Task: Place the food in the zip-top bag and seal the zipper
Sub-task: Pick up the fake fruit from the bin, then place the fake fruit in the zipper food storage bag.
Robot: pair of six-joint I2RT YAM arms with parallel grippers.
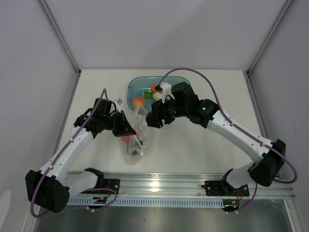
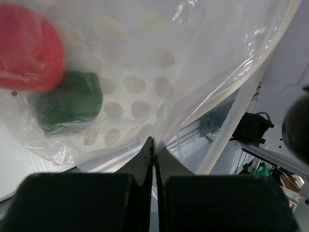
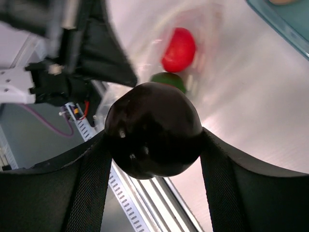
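The clear zip-top bag (image 1: pixel 136 140) lies in front of the tub, with a red piece (image 2: pixel 29 48) and a green piece (image 2: pixel 72 101) of food inside it. My left gripper (image 1: pixel 129 129) is shut on the bag's plastic (image 2: pixel 159 116) near its mouth and holds that edge up. The zipper cannot be told apart from the plastic. My right gripper (image 1: pixel 152 119) is shut on a dark purple round fruit (image 3: pixel 153 129) just right of the bag's mouth. Past it, the right wrist view shows the red piece (image 3: pixel 178 48) and the green piece (image 3: pixel 169 79) in the bag.
A teal translucent tub (image 1: pixel 135 84) stands behind the bag and holds an orange fruit (image 1: pixel 139 102) and other small pieces. The metal rail (image 1: pixel 159 186) with both arm bases runs along the near edge. Grey walls close in the table on three sides.
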